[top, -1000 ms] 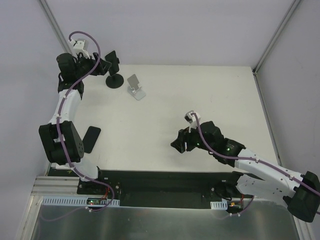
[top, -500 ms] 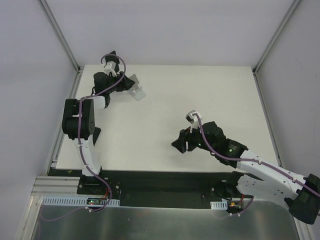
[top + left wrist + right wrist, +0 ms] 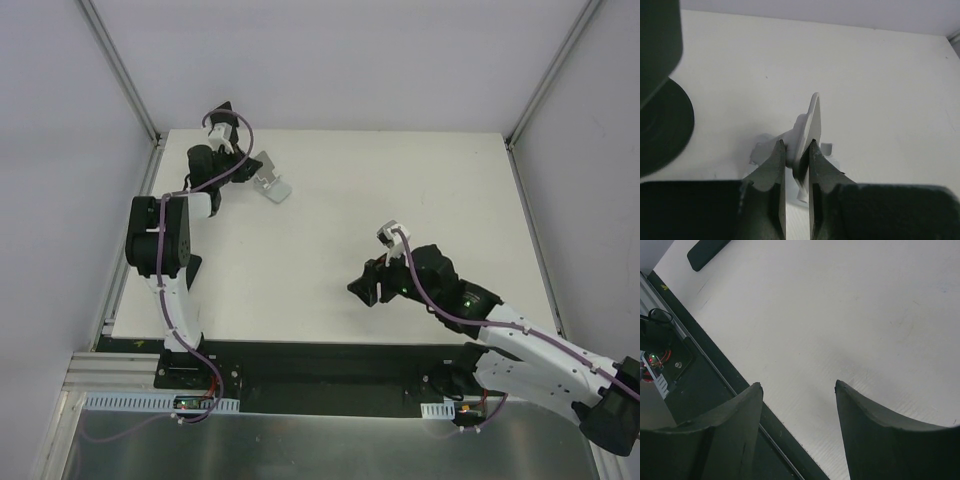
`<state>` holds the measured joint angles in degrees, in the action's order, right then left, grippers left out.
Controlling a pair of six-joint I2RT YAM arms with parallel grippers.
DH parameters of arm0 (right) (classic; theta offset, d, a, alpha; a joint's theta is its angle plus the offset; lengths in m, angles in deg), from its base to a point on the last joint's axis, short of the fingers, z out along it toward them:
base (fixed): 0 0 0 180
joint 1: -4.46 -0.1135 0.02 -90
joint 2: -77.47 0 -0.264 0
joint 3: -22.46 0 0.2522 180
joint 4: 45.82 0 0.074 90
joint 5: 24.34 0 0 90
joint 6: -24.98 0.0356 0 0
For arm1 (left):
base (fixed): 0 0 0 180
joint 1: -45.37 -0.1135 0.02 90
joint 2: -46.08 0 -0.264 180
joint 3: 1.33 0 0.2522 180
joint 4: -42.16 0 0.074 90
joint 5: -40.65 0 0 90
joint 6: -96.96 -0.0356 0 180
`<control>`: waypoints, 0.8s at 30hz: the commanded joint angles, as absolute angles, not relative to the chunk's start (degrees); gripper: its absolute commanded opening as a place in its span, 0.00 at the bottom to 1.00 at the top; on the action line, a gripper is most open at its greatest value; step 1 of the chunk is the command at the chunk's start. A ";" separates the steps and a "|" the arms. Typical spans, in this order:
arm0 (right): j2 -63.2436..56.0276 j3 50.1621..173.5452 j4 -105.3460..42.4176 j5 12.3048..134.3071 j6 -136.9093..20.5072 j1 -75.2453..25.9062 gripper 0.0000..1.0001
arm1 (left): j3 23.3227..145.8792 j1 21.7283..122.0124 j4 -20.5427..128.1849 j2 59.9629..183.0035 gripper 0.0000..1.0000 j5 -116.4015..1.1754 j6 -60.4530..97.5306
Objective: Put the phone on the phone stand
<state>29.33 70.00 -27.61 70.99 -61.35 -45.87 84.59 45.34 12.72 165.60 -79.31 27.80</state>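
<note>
Phone [image 3: 707,252] lies flat on the table [image 3: 400,180], a dark slab in the upper left corner of the right wrist view. In the top view I see only a part of it [image 3: 190,266], at the left side of the frame beside the lower link of the left arm, well apart from the phone stand [image 3: 272,185].

The silver stand is in the upper left of the top view. The left gripper [image 3: 796,159] pinches it: in the left wrist view the upright plate of the stand [image 3: 811,120] is edge-on between the two fingers [image 3: 775,167], and both touch it. A black round base [image 3: 665,125] sits at the left edge of this view.

The right gripper [image 3: 797,385] has its fingers spread wide with nothing between them, above bare table near the dark front edge, at the lower middle of the top view [image 3: 368,285].
</note>
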 commanded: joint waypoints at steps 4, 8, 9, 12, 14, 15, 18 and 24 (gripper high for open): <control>31.51 69.36 -28.46 72.08 -62.64 -45.55 0.62 | 76.15 38.70 18.81 150.78 0.00 -89.51 21.85; 32.30 68.57 -29.25 72.96 -62.29 -45.55 0.62 | 79.75 35.45 34.02 146.64 0.00 -91.80 14.44; 32.38 68.56 -29.51 72.96 -62.29 -45.55 0.62 | 79.93 34.05 35.17 146.28 0.00 -94.07 14.60; 32.91 68.12 -29.42 73.13 -62.20 -45.55 0.62 | 81.94 29.30 36.23 146.88 0.00 -99.42 15.92; 33.44 67.95 -29.42 73.13 -62.29 -45.47 0.62 | 84.57 27.18 36.77 149.25 0.00 -101.64 16.01; 33.70 67.77 -29.42 73.05 -62.47 -45.38 0.62 | 85.55 26.74 36.76 150.22 0.00 -102.52 15.92; 34.32 67.86 -28.46 72.79 -62.73 -45.46 0.62 | 90.29 24.72 37.02 154.52 0.00 -106.56 15.75; 35.72 67.33 -27.14 71.64 -63.35 -45.20 0.62 | 99.26 23.05 46.51 160.33 0.00 -110.08 8.99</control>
<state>34.38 67.86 -27.04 72.10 -62.23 -45.61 93.09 23.46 39.87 158.52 -103.92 15.21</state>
